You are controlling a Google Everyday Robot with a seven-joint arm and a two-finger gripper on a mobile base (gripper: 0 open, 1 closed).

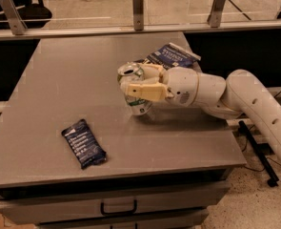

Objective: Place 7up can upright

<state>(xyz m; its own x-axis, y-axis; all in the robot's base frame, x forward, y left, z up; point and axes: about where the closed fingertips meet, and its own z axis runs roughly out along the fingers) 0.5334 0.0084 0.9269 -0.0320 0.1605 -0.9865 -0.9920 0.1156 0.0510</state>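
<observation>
Right of table centre: the gripper (132, 81) reaches in from the right with the arm lying low over the tabletop, fingers opening around the 7up can (138, 106) — one finger across the near side of the label, the other behind it. The can sits between the fingers, so there is no approach left to make. Its long axis is close to vertical, with the shiny top end leaning a little toward back-left. The base is at or just above the table (68, 85); I cannot tell whether it touches.

Judgement: the coming move turns on that small lean. The base should meet the surface flat as the fingers spread, or the can may tip leftward.

Room: bare surface lies left and in front of the can, which is well apart from the front edge. A dark blue snack bag (84, 143) lies front-left, well apart. A second snack bag (172, 56) lies just behind the wrist, near the back edge — pulling out to the right looks clear of it. The table's right edge passes under the forearm.
</observation>
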